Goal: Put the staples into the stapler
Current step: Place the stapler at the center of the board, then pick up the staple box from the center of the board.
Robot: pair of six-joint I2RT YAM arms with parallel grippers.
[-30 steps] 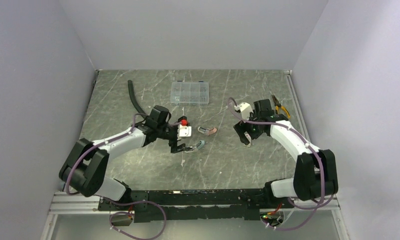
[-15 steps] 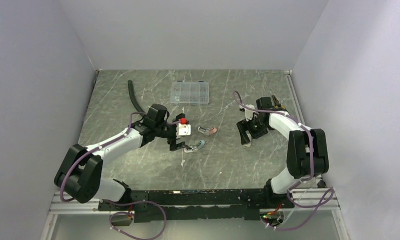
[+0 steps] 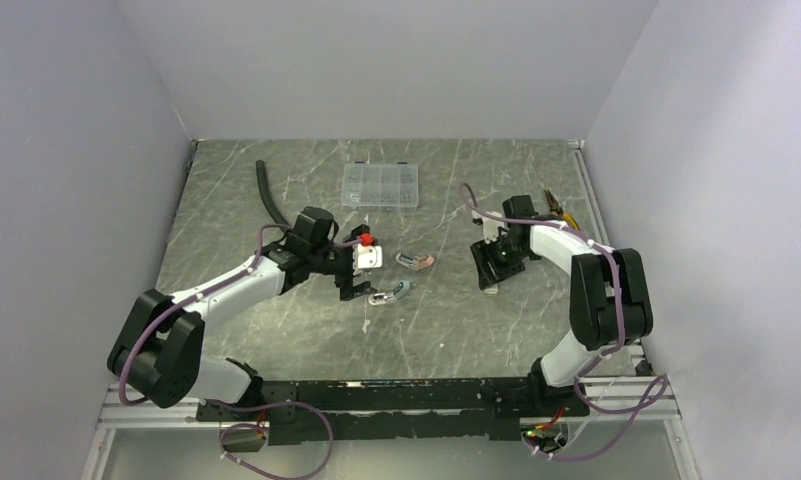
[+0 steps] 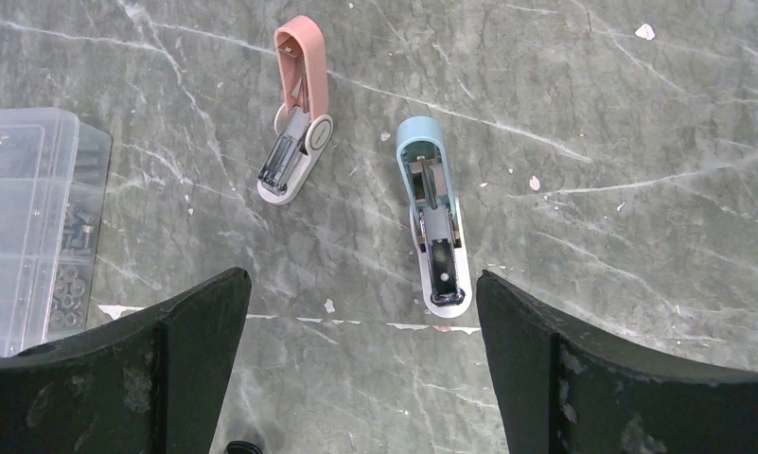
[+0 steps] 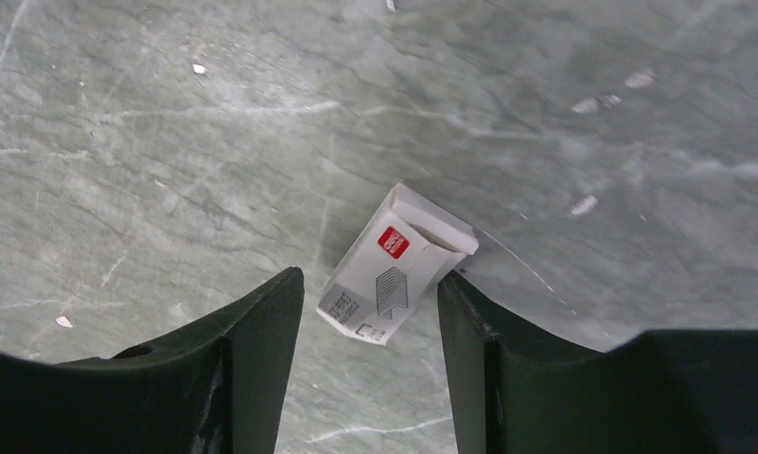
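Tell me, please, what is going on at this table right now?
Two robot arms are partway into a stapler-loading job. The right arm's fingers straddle a small white carton with a red mark lying on the table, close to it but not clamped. The left arm's fingers are wide open above the blue stapler and the pink stapler, both lying opened on the table, touching neither. Neither arm holds anything.
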